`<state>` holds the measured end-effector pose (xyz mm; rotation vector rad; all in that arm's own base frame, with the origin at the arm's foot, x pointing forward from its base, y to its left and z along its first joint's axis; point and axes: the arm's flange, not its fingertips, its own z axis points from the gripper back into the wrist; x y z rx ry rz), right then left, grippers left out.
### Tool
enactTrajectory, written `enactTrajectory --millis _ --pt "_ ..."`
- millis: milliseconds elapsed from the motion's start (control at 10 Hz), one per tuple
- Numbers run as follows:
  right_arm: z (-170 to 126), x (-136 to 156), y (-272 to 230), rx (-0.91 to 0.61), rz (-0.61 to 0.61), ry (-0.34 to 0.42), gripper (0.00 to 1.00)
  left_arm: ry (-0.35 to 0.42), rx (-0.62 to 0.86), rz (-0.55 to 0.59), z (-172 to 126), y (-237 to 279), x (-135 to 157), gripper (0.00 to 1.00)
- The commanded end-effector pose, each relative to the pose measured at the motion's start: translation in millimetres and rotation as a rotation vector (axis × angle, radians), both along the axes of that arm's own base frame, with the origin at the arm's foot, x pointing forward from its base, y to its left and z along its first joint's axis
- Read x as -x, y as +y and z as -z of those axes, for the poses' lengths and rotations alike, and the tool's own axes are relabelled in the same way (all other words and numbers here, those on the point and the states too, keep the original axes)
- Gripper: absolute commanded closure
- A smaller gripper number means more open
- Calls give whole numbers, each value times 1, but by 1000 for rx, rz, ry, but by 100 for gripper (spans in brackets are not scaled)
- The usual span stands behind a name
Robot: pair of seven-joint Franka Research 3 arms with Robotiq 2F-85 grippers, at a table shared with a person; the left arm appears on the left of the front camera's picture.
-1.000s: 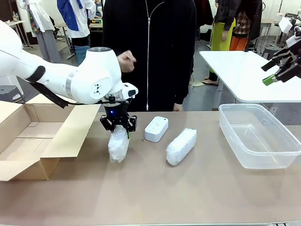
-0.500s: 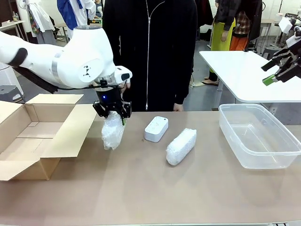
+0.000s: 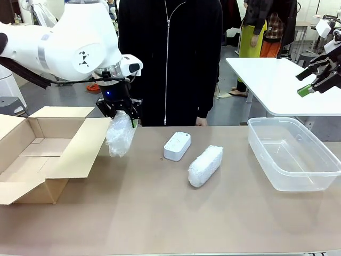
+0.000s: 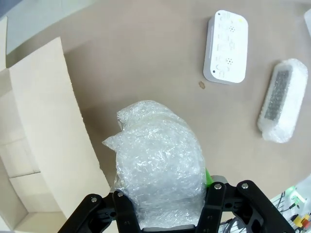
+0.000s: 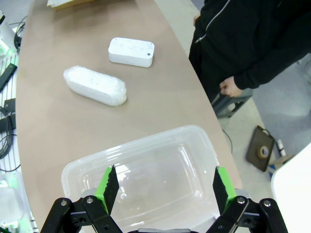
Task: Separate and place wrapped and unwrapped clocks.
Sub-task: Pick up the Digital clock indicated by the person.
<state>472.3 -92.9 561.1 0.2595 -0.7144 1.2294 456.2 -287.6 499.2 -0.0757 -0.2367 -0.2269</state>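
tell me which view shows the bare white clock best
Left wrist view: the clock lies whole, seen from above, face markings visible. Front and right wrist views show it whole too, but smaller and slanted.

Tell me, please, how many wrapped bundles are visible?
2: one wrapped bundle hangs in the left end effector beside the cardboard box; the other wrapped bundle lies on the table near the white clock.

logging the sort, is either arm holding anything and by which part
The left arm's jaws grip a bubble-wrapped bundle by its upper end; it hangs beside the box flap. The right arm's jaws are open and hold nothing.
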Motion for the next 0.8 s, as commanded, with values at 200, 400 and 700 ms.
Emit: enactTrajectory --millis 200,400,700 --pt "1 0 1 -14 -7 -1 0 -24 -11 -2 -7 3 8 100" --pt "1 0 1 -14 -7 -1 0 -6 -5 13 -8 -3 7 67" --pt "1 0 1 -14 -7 -1 0 -6 -5 13 -8 -3 7 67"
